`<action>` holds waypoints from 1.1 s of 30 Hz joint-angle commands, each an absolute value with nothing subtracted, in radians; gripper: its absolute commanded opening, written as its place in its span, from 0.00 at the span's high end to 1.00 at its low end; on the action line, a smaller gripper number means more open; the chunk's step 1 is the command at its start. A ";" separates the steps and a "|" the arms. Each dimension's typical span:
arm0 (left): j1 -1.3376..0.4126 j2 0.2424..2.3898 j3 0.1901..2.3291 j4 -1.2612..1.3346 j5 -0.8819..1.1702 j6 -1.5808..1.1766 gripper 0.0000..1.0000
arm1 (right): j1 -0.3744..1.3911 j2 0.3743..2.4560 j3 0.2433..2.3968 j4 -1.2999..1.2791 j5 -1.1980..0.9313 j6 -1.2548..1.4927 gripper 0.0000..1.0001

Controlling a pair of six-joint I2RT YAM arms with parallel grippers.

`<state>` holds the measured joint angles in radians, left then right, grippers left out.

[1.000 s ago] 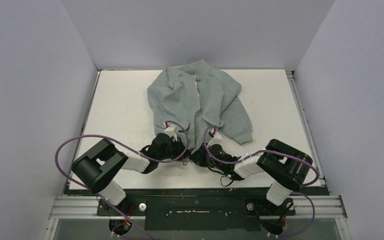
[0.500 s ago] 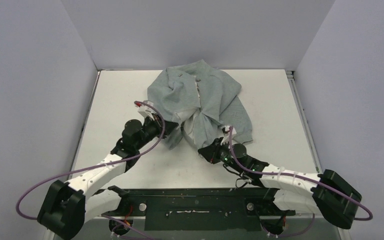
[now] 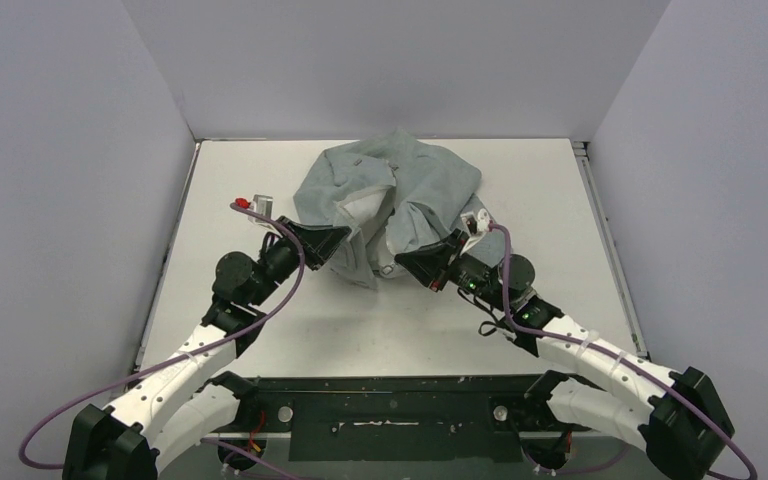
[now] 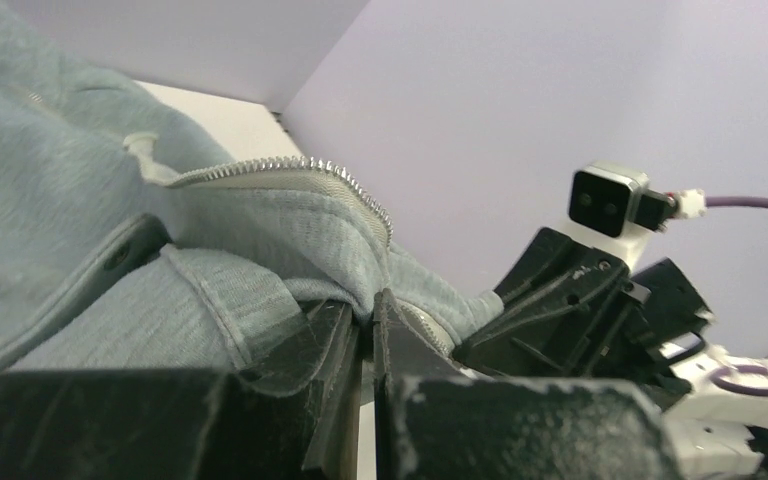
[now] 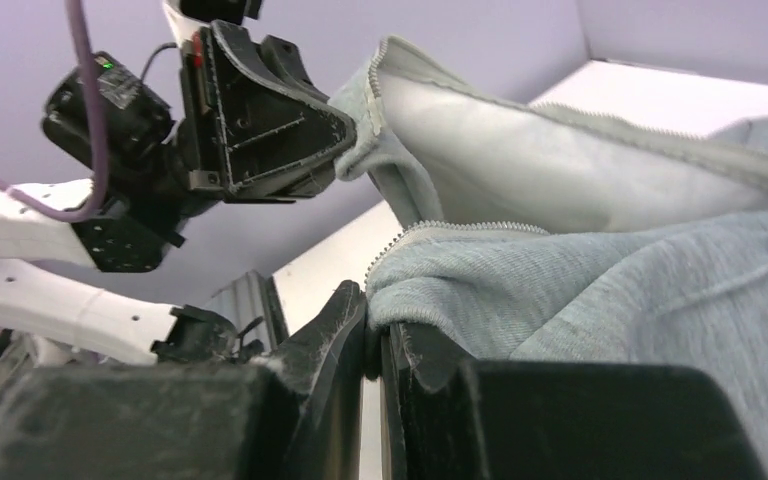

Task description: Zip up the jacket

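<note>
The jacket [image 3: 430, 185], surely soft and floppy, sits bunched far back on the desk [image 3: 560, 190]; left fingers [image 3: 318, 240] and right fingers [image 3: 425, 266] each clamp a zipper edge (best held near the hem)

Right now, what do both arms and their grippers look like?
The left arm and right arm have white links and black joint housings. The left gripper and right gripper have flat black wedge-shaped fingers with scuffed edges. A purple cable runs along each arm to a white wrist camera.
</note>
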<state>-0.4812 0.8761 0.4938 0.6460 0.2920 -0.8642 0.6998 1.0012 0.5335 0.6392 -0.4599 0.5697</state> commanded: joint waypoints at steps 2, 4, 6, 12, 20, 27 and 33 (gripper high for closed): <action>-0.476 0.855 0.579 0.895 0.345 -0.957 1.00 | 0.642 1.091 0.607 1.080 -0.687 0.759 1.00; -0.476 0.861 0.603 0.922 0.351 -0.967 1.00 | 0.622 1.133 0.622 1.201 -0.708 0.831 1.00; -0.476 0.872 0.626 0.959 0.367 -0.968 1.00 | 0.607 1.169 0.642 1.307 -0.729 0.889 1.00; -0.476 0.907 0.677 1.084 0.397 -0.998 1.00 | 0.591 1.198 0.708 1.398 -0.740 0.928 1.00; -0.478 0.958 0.710 1.215 0.373 -1.053 1.00 | 0.591 1.173 0.778 1.410 -0.682 0.908 1.00; -0.536 1.001 0.747 1.269 0.359 -0.983 1.00 | 0.615 1.128 0.776 1.320 -0.582 0.854 1.00; -0.635 1.031 0.790 1.222 0.356 -0.869 1.00 | 0.700 1.096 0.777 1.215 -0.480 0.750 1.00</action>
